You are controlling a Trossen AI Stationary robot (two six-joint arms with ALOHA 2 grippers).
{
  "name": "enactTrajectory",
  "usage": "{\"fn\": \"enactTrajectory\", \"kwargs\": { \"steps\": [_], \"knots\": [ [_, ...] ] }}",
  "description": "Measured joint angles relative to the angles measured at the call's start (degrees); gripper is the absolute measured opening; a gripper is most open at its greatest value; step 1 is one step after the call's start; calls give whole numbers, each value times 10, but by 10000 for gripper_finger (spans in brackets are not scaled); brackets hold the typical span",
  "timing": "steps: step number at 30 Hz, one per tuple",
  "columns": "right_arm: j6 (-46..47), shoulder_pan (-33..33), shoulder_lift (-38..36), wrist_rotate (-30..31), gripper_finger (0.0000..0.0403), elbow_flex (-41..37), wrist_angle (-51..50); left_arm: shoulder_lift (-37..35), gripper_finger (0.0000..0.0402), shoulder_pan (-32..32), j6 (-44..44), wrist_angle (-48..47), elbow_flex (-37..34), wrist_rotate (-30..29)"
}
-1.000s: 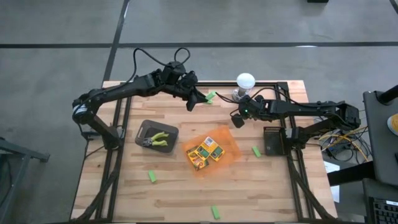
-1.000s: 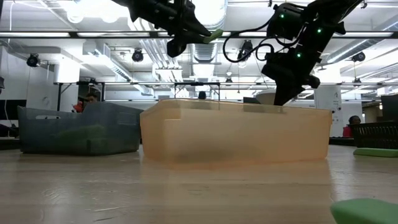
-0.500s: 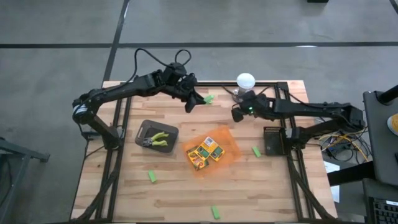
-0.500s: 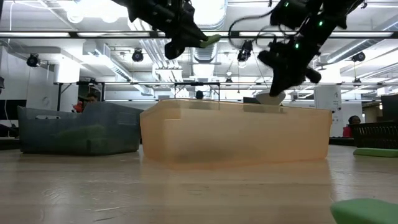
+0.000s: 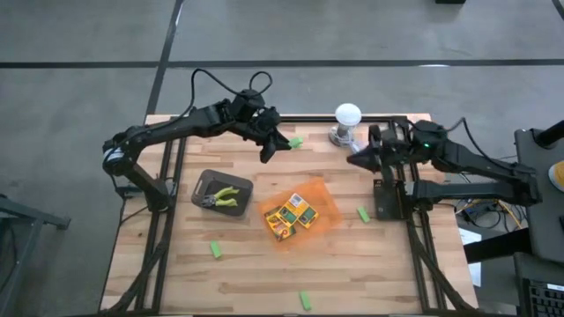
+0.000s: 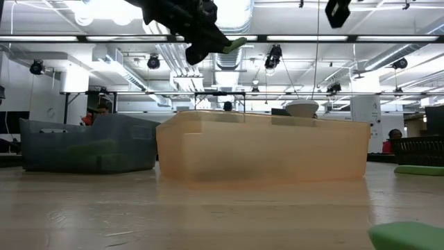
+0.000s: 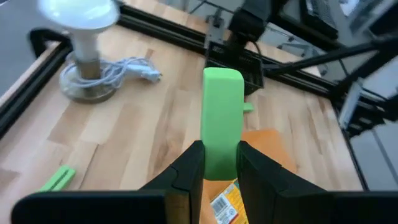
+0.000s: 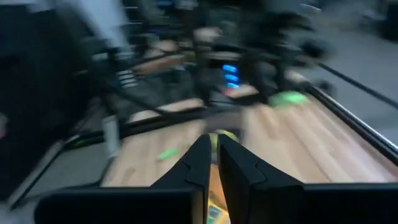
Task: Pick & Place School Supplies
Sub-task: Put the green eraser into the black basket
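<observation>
Left gripper point(image 7: 214, 163) held a green piece point(image 7: 222, 118) clamped upright in its fingers, high over the table's back edge.

It looked mid-carry; next it needed to swing over the orange tray point(image 5: 328, 209) and let go. Right gripper point(image 5: 354, 159), empty and closed, hung near the lamp point(image 5: 347, 115), still moving upward.

Pale wood-plank table point(image 5: 256, 282), translucent orange plastic tray point(image 5: 328, 209), matt green stub point(image 7: 222, 118).
</observation>
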Motion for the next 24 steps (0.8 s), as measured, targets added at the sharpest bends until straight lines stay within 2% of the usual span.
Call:
{"fn": "enactTrajectory", "kwargs": {
  "steps": [1, 3, 6, 8, 10, 24],
  "knots": [
    [-14, 3, -10, -19, 27, -5, 8, 0, 85, -1, 10, 0, 0, 8],
    [-29, 6, -25, -11, 27, -11, 10, 0, 85, -3, 29, 0, 0, 34],
    [-25, 5, -30, 49, 27, -15, 10, 0, 85, -8, 56, 8, 0, 63],
    [5, 5, -24, 100, 27, -15, 17, 0, 85, -12, 66, 14, 0, 65],
    [20, 5, -17, 127, 27, -15, 19, 0, 85, -14, 69, 28, -4, 66],
    [43, 5, 14, 129, 37, -15, 20, 0, 85, -15, 66, 46, -10, 65]
  ]
}}
